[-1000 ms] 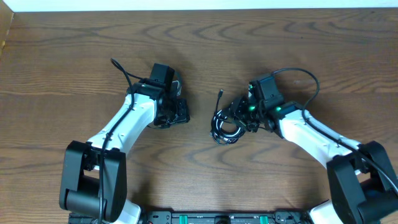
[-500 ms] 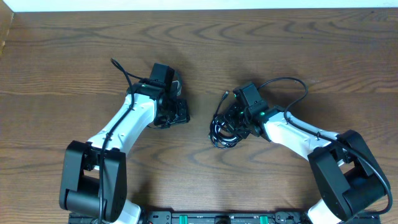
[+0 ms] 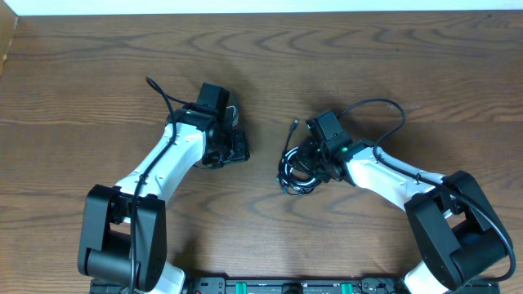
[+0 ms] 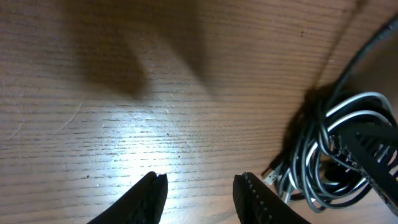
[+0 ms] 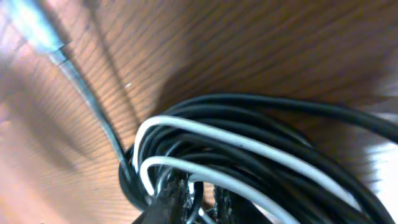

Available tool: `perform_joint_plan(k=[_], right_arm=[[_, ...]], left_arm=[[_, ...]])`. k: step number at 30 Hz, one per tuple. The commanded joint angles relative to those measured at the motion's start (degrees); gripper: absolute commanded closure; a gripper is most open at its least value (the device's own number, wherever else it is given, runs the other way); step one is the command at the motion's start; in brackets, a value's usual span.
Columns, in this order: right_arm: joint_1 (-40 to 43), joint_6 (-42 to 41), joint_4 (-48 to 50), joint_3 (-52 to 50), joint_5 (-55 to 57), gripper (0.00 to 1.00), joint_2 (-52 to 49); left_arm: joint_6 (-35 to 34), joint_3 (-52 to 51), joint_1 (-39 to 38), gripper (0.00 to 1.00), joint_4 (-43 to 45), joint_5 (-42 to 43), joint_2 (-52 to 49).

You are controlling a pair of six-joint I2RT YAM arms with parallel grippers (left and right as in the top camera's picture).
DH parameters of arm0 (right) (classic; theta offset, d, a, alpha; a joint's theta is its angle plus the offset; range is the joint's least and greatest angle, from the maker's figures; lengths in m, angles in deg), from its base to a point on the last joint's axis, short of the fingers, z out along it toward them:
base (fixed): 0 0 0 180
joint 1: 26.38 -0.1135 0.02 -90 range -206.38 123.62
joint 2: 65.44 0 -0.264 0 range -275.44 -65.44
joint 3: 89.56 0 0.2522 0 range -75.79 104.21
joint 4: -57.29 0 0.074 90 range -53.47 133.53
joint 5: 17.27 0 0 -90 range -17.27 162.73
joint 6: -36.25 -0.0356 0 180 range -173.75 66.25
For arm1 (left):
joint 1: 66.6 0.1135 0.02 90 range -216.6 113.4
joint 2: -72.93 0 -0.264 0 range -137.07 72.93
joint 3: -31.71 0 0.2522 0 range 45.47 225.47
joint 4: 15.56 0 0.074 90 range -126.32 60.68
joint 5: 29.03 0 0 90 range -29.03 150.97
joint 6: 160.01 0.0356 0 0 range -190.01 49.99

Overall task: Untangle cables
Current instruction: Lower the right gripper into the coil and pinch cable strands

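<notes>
Right gripper [image 5: 199, 202] in the tangle, left gripper [image 4: 199, 186] standing open

The right jaws sit low among the strands, a white cord [image 5: 236, 142] looping just past them; whether they pinch anything I cannot tell. The left jaws are parted over bare table [image 3: 261, 65], holding nothing. The cables [image 3: 296, 173] lie as one coiled bundle mid-table between the arms, touching the right gripper, one plug end [image 3: 294, 125] poking out. The step looks like securing a first strand. Next comes a firm pinch on a single cord, probably the white, while the left stays still, away from the cables – then a slow pull apart
</notes>
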Motion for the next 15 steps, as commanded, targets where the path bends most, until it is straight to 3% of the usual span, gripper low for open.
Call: perform_joint_plan(k=[1,6,11,15], right_arm=[[-0.11,4.44,-2.05,0.63,7.08,0.85,-0.7],[0.9,11.13,-1.42,1.01,5.18,0.87,-0.61],[5.53,18.08,-2.25,4.76,-9.07,0.84,-0.61],[8.11,18.8,-5.51,7.28,-14.64,0.83,-0.61]], left_arm=[[0.48,0.42,0.22,0.59,0.04,-0.63,0.61],[0.48,0.42,0.22,0.59,0.04,-0.61,0.61],[0.48,0.42,0.22,0.59,0.24,-0.63,0.61],[0.46,0.42,0.22,0.59,0.24,-0.63,0.61]])
